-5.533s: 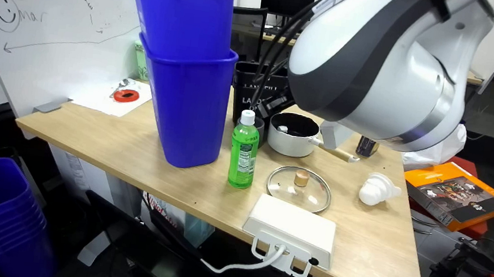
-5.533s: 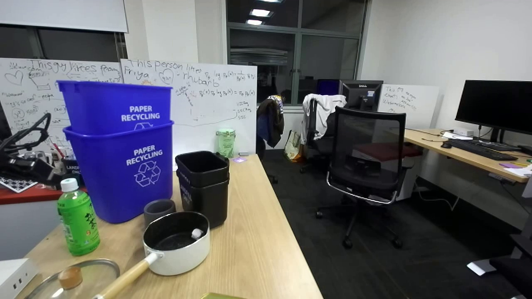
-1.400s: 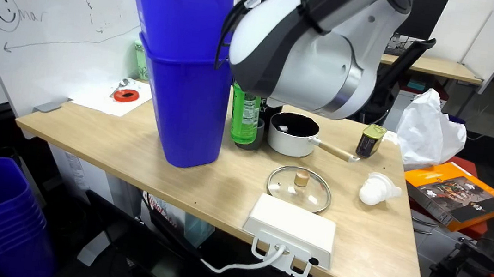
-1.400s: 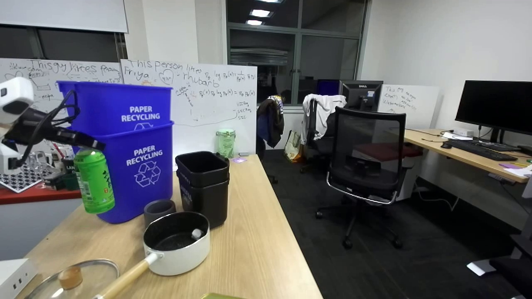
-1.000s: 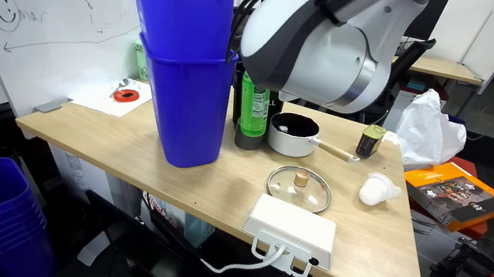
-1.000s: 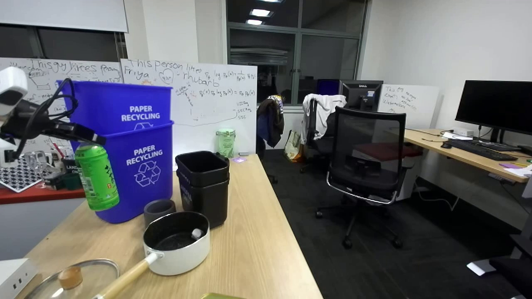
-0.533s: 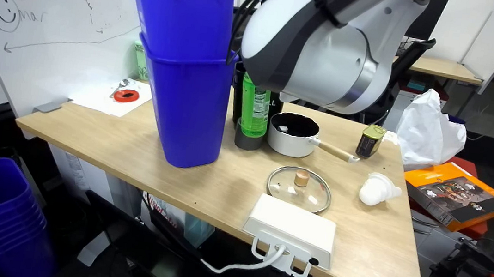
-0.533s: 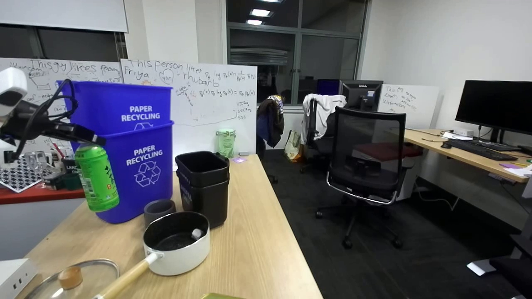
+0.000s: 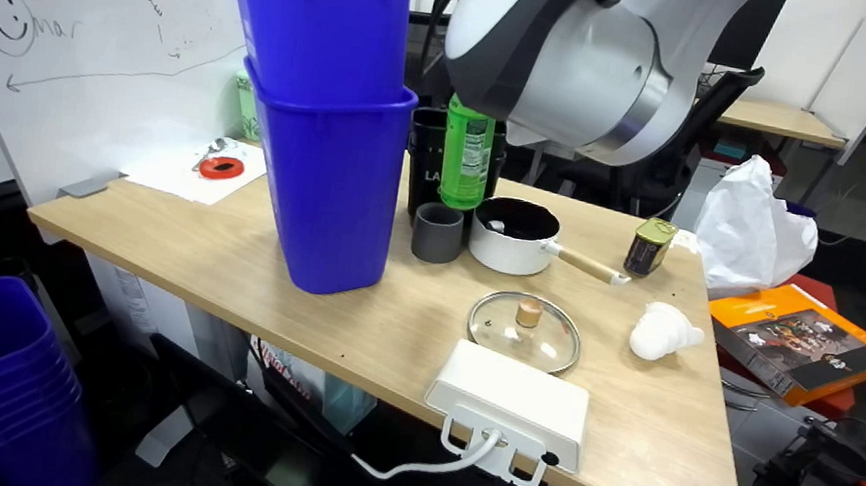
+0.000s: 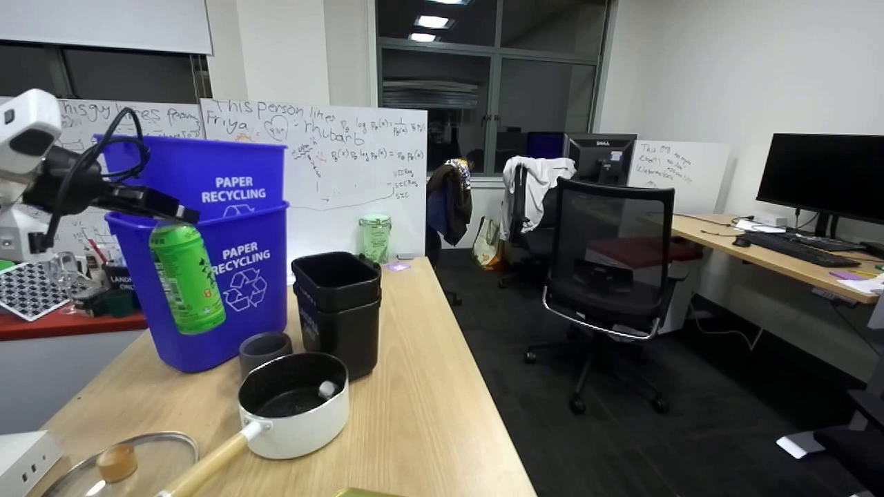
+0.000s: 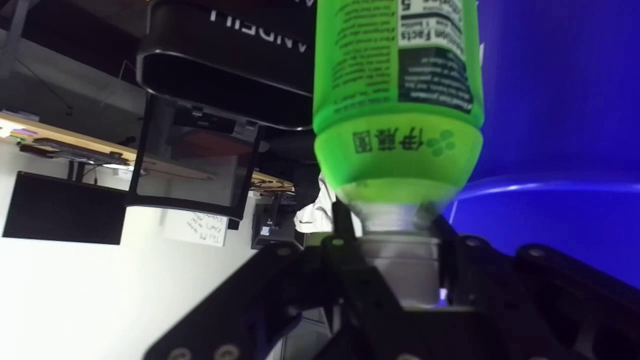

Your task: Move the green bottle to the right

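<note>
Wood table (image 10: 428, 414); above, translucent green bottle (image 11: 397, 100), printed label (image 11: 434, 75), white cap (image 11: 402, 270), neck (image 11: 394, 216) clamped in gripper (image 11: 392, 224).

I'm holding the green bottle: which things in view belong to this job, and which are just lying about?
Job: green bottle; tool, closed on its top end.

Lying about: tabletop blue bins; black bins; gray cup; white saucepan; glass lid; tin; white box.

Raised the green bottle (image 9: 462, 161) by its top in the gripper (image 11: 392, 218), from standing near the grey cup (image 9: 437, 237) to hanging higher than it; lifted further within the last half-second, uncovering the cup in an exterior view.
</note>
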Controlling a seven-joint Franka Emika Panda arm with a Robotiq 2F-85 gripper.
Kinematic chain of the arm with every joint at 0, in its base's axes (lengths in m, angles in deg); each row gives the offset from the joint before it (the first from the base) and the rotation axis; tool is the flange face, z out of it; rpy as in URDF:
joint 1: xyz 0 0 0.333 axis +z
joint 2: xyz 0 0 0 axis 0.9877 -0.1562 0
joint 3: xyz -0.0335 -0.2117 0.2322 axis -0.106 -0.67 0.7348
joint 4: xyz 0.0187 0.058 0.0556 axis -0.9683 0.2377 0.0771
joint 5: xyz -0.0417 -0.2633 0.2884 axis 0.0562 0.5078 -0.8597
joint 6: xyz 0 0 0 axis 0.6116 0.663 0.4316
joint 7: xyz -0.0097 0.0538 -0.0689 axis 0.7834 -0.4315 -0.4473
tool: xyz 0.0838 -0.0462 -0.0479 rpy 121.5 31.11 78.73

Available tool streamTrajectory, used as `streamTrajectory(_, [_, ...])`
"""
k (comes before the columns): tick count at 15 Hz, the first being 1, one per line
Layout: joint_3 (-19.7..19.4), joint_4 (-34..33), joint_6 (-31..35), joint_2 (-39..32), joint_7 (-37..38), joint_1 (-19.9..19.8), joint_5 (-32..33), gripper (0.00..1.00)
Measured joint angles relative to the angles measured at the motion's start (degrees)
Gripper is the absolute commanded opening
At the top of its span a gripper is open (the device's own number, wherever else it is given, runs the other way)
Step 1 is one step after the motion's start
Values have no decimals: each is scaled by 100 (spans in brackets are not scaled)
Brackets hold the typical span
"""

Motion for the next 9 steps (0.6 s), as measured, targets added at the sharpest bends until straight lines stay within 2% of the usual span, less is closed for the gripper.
streamTrajectory(4, [-563, 77, -11, 81, -60, 82, -8, 11])
streamTrajectory(9, [-1511, 454, -78, 86, -227, 497, -54, 11])
